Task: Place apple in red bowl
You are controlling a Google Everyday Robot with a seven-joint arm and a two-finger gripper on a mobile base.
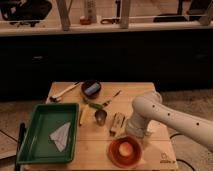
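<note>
The red bowl [113,153] sits at the front of the wooden table, right of the middle. The apple [126,148], pale yellowish-orange, lies inside the bowl. My white arm comes in from the right, bends above the table and points down. My gripper [135,135] is at its lower end, just above the bowl's far right rim and close behind the apple. The wrist hides most of the gripper.
A green tray [35,150] holding white paper [61,135] fills the front left. A dark bowl [91,88], a white utensil [64,92], a metal cup [100,117], a small packet [117,123] and green and yellow items lie mid-table. A dark counter stands behind.
</note>
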